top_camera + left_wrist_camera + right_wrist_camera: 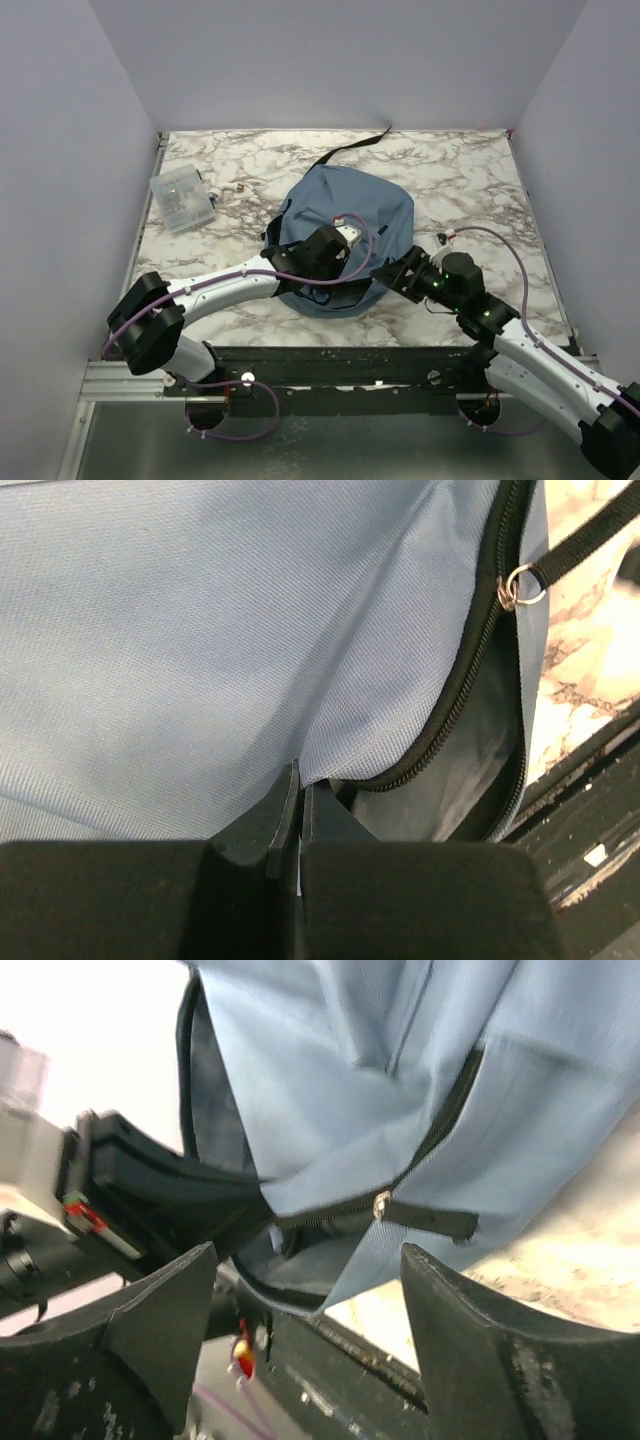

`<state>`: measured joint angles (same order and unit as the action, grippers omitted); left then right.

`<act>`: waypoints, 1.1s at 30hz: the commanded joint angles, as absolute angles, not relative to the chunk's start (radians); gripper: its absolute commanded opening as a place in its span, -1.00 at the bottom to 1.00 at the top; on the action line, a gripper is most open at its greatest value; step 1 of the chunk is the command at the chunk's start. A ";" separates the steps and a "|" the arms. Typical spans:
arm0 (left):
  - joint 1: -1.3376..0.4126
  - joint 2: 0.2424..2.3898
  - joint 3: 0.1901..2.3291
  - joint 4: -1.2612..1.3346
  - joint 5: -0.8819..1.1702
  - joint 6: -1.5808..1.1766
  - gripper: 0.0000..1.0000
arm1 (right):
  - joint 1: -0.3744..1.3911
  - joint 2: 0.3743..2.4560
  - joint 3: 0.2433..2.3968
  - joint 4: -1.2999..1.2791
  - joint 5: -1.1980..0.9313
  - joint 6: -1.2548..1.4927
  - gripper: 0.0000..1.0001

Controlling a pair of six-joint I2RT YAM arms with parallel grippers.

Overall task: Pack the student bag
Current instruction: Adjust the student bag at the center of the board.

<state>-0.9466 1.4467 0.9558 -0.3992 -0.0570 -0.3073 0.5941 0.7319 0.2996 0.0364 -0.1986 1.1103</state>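
Student bag (345,215), one, dusty blue, lies flat at the middle of the marble table (480,180). Its long axis runs from the far side toward the arms, and its unzipped end faces the near edge. One black strap (355,146) trails from its far end toward the back wall. At far left stands one clear plastic box (182,198) whose contents are too small to tell. Just right of it lie small white pieces (226,192), too small to count. Two grippers meet at the bag's near end. The left gripper (298,798) is clamped tight on the fabric edge beside the black zipper (450,695), where a metal ring pull (520,585) hangs. Grey lining shows in the gap; whether anything is inside cannot be told. The right gripper (308,1255) has its jaws wide apart and grasps nothing, just right of the opening.
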 commanded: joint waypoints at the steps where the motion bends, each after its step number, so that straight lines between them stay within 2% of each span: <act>1: -0.956 1.433 0.950 -0.423 0.065 -0.214 -1.00 | 0.589 0.683 0.443 -0.330 0.082 0.856 0.63; 3: -0.959 1.433 0.947 -0.424 0.105 -0.214 -1.00 | 0.586 0.706 0.469 -0.341 0.113 0.815 0.73; 6: -0.959 1.425 0.946 -0.423 0.156 -0.235 -0.94 | 0.561 0.772 0.503 -0.339 0.085 0.799 0.75; 14: -0.959 1.446 0.929 -0.401 0.241 -0.253 -0.80 | 0.490 0.859 0.462 -0.232 -0.067 0.847 0.72; 19: -0.959 1.446 0.909 -0.390 0.262 -0.272 -0.76 | 0.361 0.861 0.375 -0.132 -0.251 0.849 0.67; 24: -0.960 1.447 0.911 -0.390 0.301 -0.269 -0.65 | 0.347 0.839 0.335 -0.074 -0.321 0.855 0.63; 28: -0.960 1.454 0.914 -0.395 0.316 -0.267 -0.60 | 0.347 0.833 0.289 0.075 -0.428 0.894 0.42; 33: -0.960 1.443 0.909 -0.401 0.314 -0.273 -0.50 | 0.346 0.865 0.259 0.220 -0.544 0.941 -0.34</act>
<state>-0.9504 1.4456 0.9260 -0.3721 0.2447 -0.2546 0.3511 0.8505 0.2806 0.0578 -0.4034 0.9001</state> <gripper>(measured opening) 0.218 0.426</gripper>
